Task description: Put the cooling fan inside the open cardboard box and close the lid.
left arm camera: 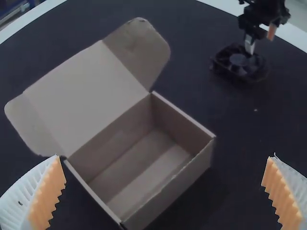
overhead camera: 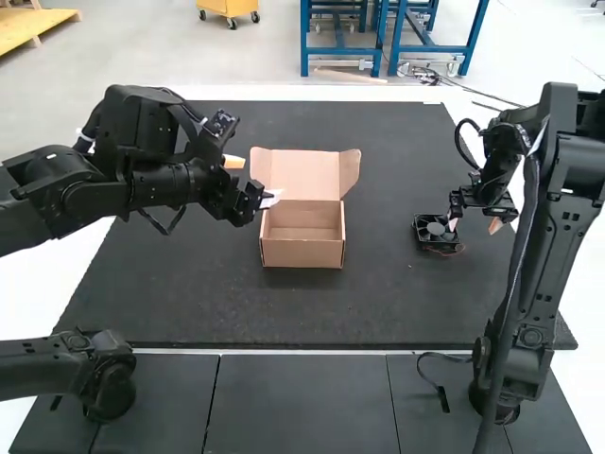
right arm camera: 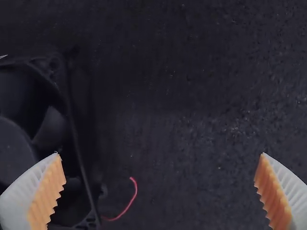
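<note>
**The fan is not in the box yet**

The fan lies flat on the black mat, well apart from the box, on the right arm's side. A thin red wire curls out from it.

The right gripper is low over the fan with its fingers spread wide and nothing in them. One finger is over the fan. The other is out over the bare mat beside it.

The box stands in the middle of the mat. Its lid is up and leans back, and there is nothing inside. The left gripper hangs just beside the box's left wall. Its fingers are spread wide too, and it holds nothing.

I think this is the first step, picking up the fan. Next, the right gripper would need to go down a bit more and squeeze the fan's side wall between its fingers. Then it can lift the fan, carry it over the box and set it inside. The left gripper is close enough to hold the box steady, and later to fold the lid down.
</note>
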Controlling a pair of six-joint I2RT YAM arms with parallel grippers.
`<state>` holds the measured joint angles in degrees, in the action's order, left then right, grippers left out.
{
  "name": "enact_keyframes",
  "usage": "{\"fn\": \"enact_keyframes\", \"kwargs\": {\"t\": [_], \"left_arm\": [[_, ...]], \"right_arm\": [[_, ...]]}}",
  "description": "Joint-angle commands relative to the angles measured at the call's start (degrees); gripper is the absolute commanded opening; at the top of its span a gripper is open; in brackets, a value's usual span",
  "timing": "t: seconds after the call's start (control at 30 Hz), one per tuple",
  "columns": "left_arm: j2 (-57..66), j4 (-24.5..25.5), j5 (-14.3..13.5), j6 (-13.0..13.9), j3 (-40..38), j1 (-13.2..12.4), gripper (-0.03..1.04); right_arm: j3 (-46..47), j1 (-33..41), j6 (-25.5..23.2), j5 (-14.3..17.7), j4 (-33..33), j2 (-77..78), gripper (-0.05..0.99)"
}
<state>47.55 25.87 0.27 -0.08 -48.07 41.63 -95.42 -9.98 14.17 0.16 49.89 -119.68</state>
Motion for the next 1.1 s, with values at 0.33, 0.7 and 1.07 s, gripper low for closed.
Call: {"fn": "enact_keyframes", "kwargs": {"t": [0.33,0.7,1.07], "left_arm": [[-1.32,-0.56,0.69,-0.71,0.17,-0.14,0.97],[-1.32,-0.38,0.61,-0.71,0.17,-0.58,0.97],[-1.41,-0.03,0.61,-0.89,-0.27,-2.52,0.97]], "right_arm": [[-2.05,0.31,-0.38,-0.60,2.05,-3.98,0.79],[-5.92,0.31,-2.66,-5.44,5.04,-4.34,0.04],[-5.31,-0.13,-4.24,-7.81,9.53,-1.44,-0.02]]}}
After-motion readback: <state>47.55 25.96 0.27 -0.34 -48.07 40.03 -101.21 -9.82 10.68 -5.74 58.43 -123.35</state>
